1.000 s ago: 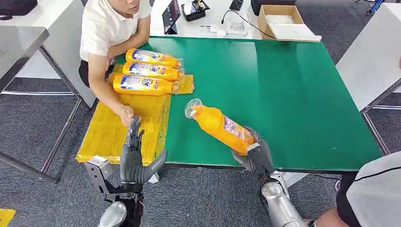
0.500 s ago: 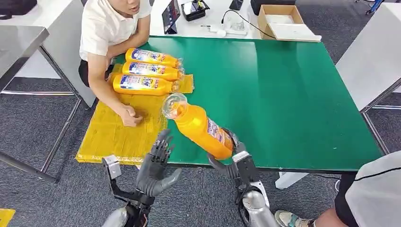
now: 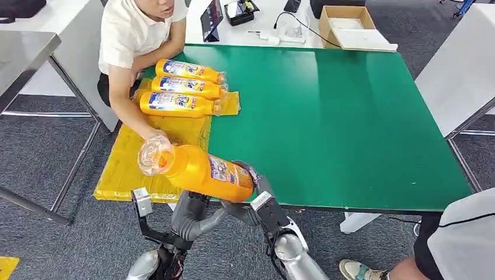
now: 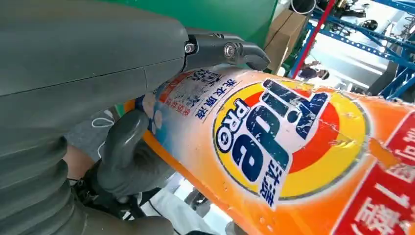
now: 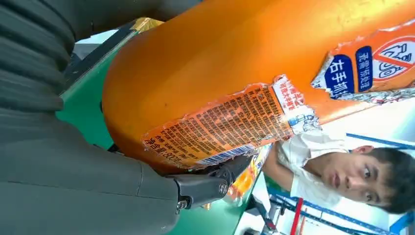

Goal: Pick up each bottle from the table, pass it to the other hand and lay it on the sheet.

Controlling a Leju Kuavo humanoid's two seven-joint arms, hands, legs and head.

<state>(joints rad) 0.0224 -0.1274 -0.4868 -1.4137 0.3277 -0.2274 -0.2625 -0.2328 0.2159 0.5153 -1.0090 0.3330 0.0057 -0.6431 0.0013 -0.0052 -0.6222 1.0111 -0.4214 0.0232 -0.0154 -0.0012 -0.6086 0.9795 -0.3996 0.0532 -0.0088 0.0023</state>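
An orange detergent bottle (image 3: pixel 201 172) hangs tilted over the table's front edge, its clear cap toward the yellow sheet (image 3: pixel 125 169). My right hand (image 3: pixel 254 195) grips its base end. My left hand (image 3: pixel 190 213) comes up from below the bottle's middle. In the left wrist view its fingers (image 4: pixel 225 49) lie over the bottle's label (image 4: pixel 293 147) and its thumb (image 4: pixel 127 156) presses the other side. The right wrist view shows my right hand (image 5: pixel 73 186) around the orange body (image 5: pixel 220 63). Three more bottles (image 3: pixel 178 87) lie side by side at the sheet's far end.
A person (image 3: pixel 131 35) sits at the far left corner with a fist on the sheet, just behind the held bottle's cap. The green table (image 3: pixel 338 116) stretches away on the right. A cardboard box (image 3: pixel 347 26) stands beyond it. Another person (image 3: pixel 461 239) is at the near right.
My right hand has lifted the bottle off the table and carried it left toward the sheet. My left hand has moved right and under the bottle and closed around it.
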